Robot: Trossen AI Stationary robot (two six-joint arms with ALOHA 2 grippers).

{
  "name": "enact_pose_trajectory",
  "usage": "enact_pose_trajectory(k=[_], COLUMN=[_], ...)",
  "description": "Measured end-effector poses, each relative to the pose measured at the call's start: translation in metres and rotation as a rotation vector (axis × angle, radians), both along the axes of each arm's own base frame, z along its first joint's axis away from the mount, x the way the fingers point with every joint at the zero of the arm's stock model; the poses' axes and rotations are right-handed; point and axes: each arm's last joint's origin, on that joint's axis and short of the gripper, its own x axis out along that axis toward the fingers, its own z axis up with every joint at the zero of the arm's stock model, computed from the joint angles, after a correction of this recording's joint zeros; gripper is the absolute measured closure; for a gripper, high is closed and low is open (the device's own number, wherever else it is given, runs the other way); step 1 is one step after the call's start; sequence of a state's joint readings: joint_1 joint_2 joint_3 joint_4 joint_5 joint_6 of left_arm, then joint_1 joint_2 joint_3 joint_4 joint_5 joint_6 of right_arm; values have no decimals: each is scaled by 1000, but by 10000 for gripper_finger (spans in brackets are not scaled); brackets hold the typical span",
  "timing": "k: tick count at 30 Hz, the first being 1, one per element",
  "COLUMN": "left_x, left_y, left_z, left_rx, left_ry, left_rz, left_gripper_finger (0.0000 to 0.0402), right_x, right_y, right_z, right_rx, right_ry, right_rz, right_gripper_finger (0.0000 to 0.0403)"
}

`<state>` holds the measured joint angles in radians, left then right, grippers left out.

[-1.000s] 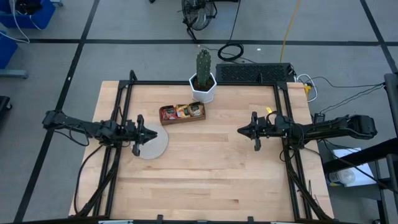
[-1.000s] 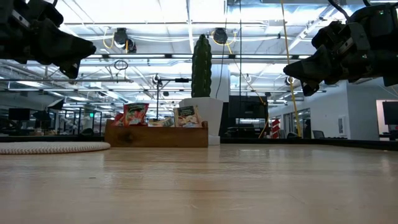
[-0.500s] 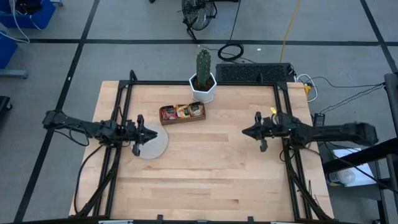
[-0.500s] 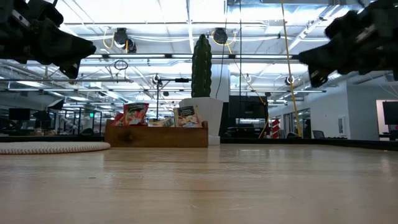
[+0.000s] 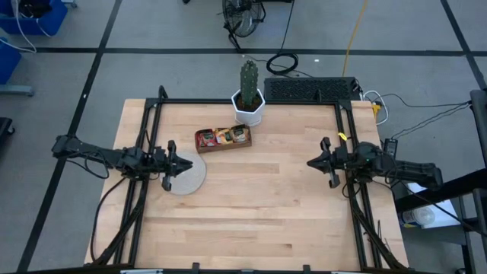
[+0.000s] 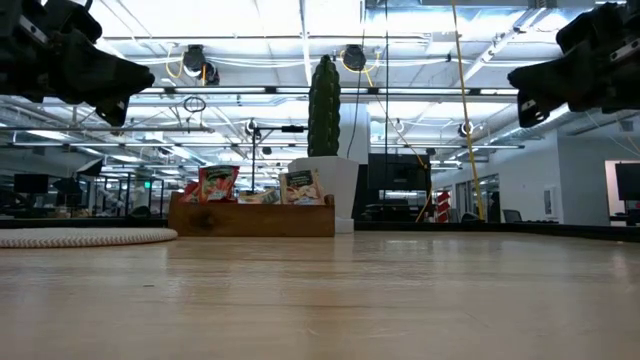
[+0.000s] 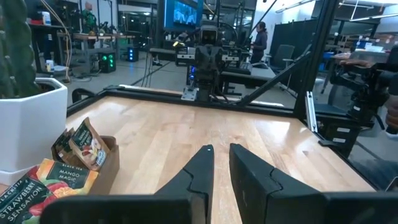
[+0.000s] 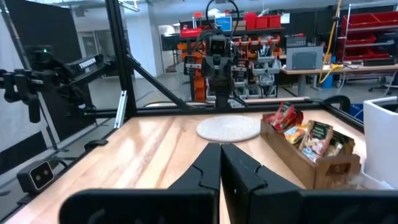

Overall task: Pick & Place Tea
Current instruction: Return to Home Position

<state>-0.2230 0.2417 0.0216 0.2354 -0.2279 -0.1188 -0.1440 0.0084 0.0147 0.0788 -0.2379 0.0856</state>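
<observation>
The tea sachets (image 5: 222,137) stand upright in the compartments of a brown tray (image 6: 252,220) at the table's far middle: red, orange-yellow and dark-printed ones (image 7: 84,144). My left gripper (image 5: 189,164) hovers level over a round pale disc (image 5: 192,178) at the left. Its fingers (image 7: 221,149) stand a narrow gap apart with nothing between them. At the table's right side, my right gripper (image 5: 310,163) is held level above the table, shut and empty (image 8: 220,146). Both point toward the table's middle.
A cactus in a white pot (image 5: 249,99) stands just behind the tray's right end. A black frame (image 5: 251,102) runs along the table's left, far and right sides. Bare wood (image 5: 251,205) fills the middle and near part of the table.
My right gripper has drawn back toward the table's right edge and risen a little, staying shut and empty. The left arm, the tray and the sachets have kept still.
</observation>
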Motion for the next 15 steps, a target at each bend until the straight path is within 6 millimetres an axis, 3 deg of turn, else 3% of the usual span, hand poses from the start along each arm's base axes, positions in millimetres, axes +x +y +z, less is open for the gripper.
enact_pose_trajectory(k=[15], left_x=[0], left_y=[0], left_z=[0], left_rx=[-1], left_ry=[-1], left_rz=[0], left_gripper_finger=[344], right_x=[0], right_y=[0], right_z=[0], right_rx=[-1], right_ry=[0], right_rz=[0], right_gripper_finger=[403])
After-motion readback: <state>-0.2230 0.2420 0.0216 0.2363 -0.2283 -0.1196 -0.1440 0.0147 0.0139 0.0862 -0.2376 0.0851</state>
